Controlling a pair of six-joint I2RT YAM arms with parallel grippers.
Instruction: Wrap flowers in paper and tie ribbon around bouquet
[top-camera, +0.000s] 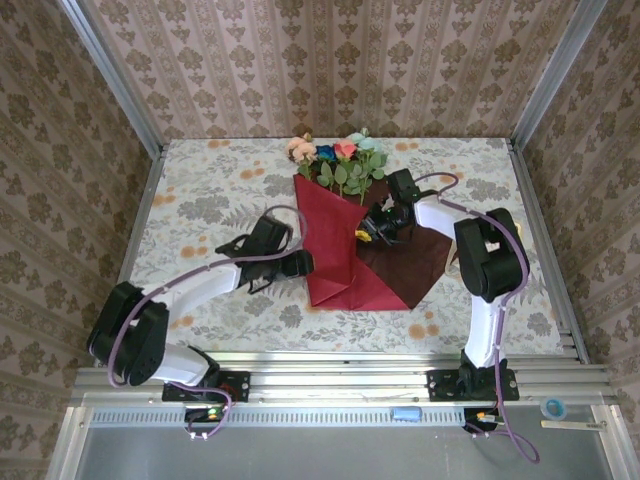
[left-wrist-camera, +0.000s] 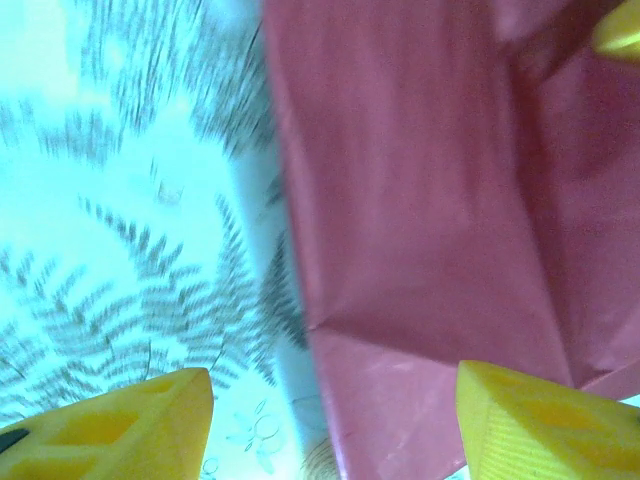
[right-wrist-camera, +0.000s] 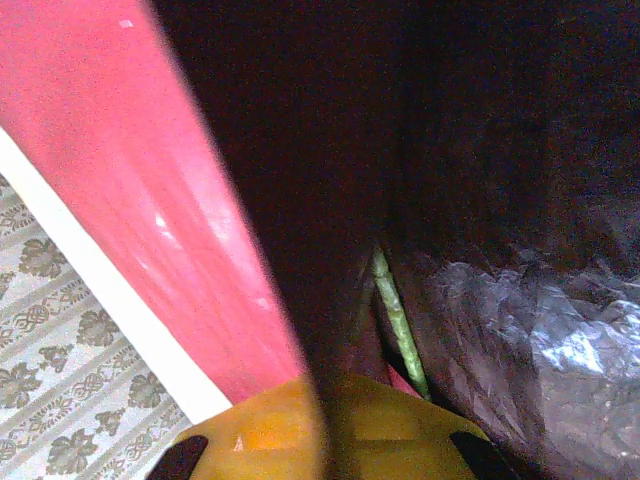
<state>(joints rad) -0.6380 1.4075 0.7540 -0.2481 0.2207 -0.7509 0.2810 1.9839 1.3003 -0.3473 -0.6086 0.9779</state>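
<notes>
Top external view shows us the paper (top-camera: 335, 245) partly folded over on the surface (top-camera: 200, 200), with the flowers (top-camera: 340, 155) poking out at its far, wide end. Our left tool (top-camera: 298, 263) sits just beside the paper's left edge, its fingers (left-wrist-camera: 120, 425) spread with nothing between them. Our right tool (top-camera: 368, 233) is pressed together, pinching a fold of the paper, with a green stem (right-wrist-camera: 395, 310) just beyond it.

White-and-black arms (top-camera: 205, 276), yellow fingers (left-wrist-camera: 120, 422), purple cables (top-camera: 131, 318)
</notes>
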